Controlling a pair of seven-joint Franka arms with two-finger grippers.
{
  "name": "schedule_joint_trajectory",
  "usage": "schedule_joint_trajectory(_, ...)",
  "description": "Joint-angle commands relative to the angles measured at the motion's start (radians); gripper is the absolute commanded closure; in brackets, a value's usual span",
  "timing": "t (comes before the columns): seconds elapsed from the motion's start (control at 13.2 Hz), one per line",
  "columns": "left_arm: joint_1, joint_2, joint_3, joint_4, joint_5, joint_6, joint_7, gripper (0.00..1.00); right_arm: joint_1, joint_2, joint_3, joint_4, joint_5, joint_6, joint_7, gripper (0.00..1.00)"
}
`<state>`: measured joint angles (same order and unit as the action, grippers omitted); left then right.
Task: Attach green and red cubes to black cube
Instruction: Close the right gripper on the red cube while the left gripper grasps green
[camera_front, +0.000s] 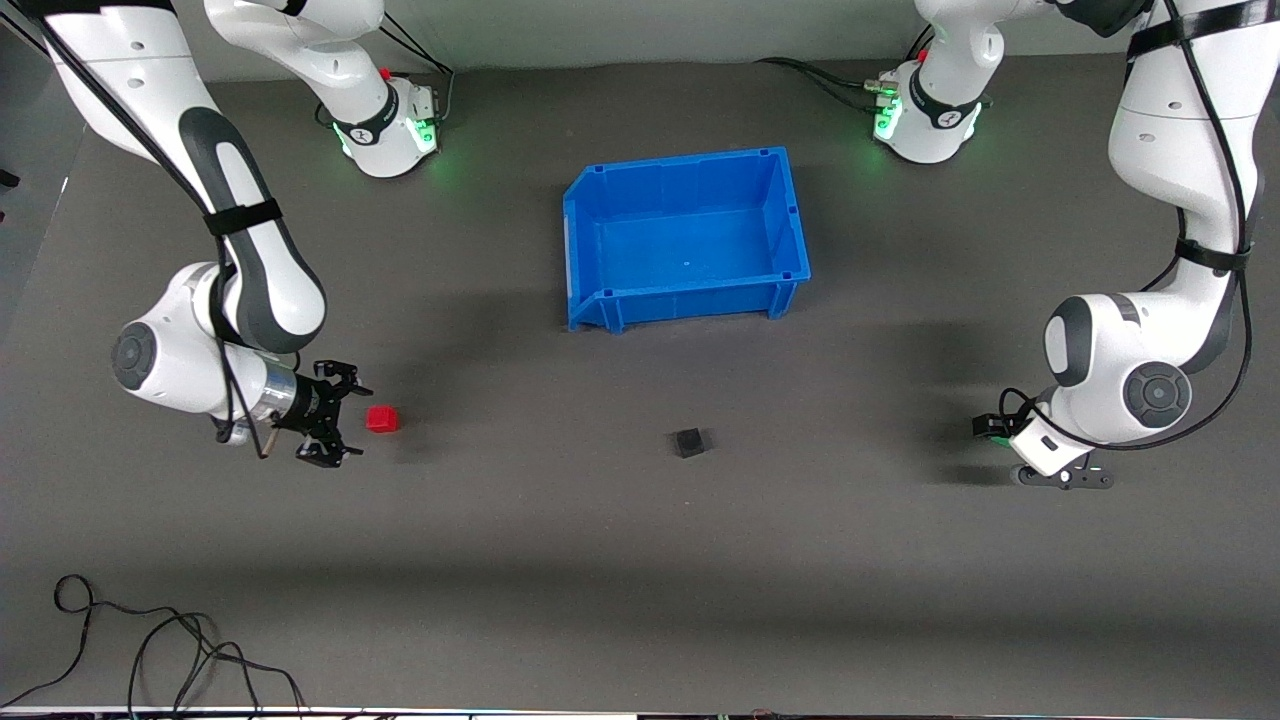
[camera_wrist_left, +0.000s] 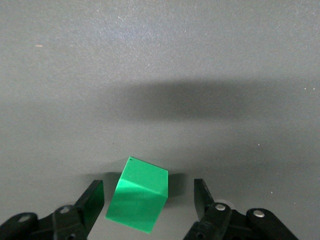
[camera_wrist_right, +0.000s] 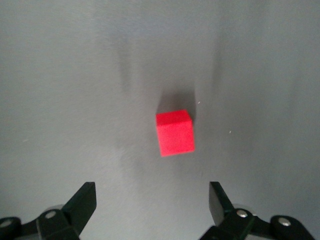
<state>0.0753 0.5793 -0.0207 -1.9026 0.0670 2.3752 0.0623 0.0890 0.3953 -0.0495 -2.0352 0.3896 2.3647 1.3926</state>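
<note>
Front view: blue bin holds nothing; both arms' fingers spread, gripping nothing.

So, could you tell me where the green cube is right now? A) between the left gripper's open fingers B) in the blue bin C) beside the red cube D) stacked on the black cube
A: the green cube sits between the left gripper's fingers, gaps either side.

Mostly hidden in the front view under the left arm's wrist: green cube. Cut off at the picture's edge in both wrist views: left claw, right claw. Cropped at the tabletop's near corner: black cable.
</note>
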Motion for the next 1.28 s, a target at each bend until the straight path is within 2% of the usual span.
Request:
schedule_joint_trajectory(0.0, -0.006, -0.003, 0.005, -0.004, 0.014, 0.013, 0.008, 0.37, 0.000, 0.037, -0.006, -0.036, 0.078, 0.077, -0.114, 0.00)
schedule_joint_trajectory(0.23, -0.005, -0.003, 0.005, -0.003, 0.014, 0.013, 0.008, 0.49, -0.006, 0.069, -0.006, -0.048, 0.089, 0.110, -0.167, 0.00)
schedule_joint_trajectory(0.53, -0.006, -0.003, 0.005, 0.004, 0.014, 0.018, 0.008, 0.48, -0.008, 0.103, -0.010, -0.048, 0.089, 0.116, -0.201, 0.03)
schedule_joint_trajectory(0.76, -0.006, -0.001, 0.005, 0.007, 0.014, 0.019, 0.008, 0.49, -0.006, 0.097, -0.010, -0.043, 0.089, 0.108, -0.201, 0.24)
schedule_joint_trajectory(0.91, -0.005, -0.001, 0.005, 0.008, 0.014, 0.019, 0.008, 0.58, -0.008, 0.090, -0.012, -0.042, 0.089, 0.102, -0.202, 0.46)
schedule_joint_trajectory(1.21, -0.008, -0.001, 0.005, 0.016, 0.014, 0.021, 0.010, 0.62, -0.006, 0.083, -0.012, -0.037, 0.087, 0.102, -0.204, 0.74)
